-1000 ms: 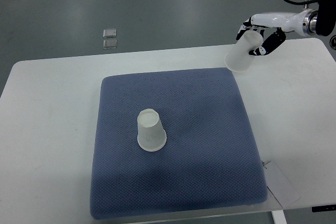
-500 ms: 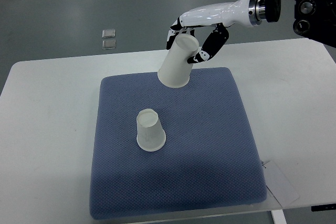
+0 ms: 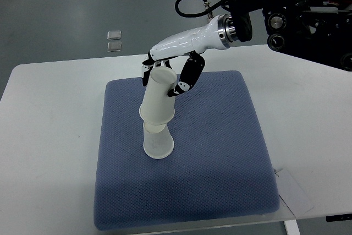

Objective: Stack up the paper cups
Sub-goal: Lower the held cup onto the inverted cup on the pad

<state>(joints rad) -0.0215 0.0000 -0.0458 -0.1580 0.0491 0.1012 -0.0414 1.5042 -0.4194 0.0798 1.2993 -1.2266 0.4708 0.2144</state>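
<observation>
Since half a second ago, we see the right hand [image 3: 168, 75] has swung from above the far edge of the blue pad [image 3: 220, 152] leftward and nearer, bringing its held cup [image 3: 158, 98] directly over the standing cup [image 3: 158, 141], which has not shifted.

We see the hand's fingers clamped around the closed base end of the held cup, white fingers on the far side and black-tipped fingers [image 3: 184, 81] pressing its right side. This cup is upside down: its closed base points up and away toward the hand, its open mouth points down toward the pad. Its long axis is nearly upright, leaning slightly so the top tips to the right and away.

The standing cup sits inverted near the middle of the pad, wide rim flat on the fabric, axis upright. The open mouth of the held cup hides only the far part of its top, so the near part still shows. It does not reach inside yet.

The pad lies on a white table [image 3: 49, 114]. Two small clear squares [image 3: 115, 40] rest on the grey floor beyond.
</observation>
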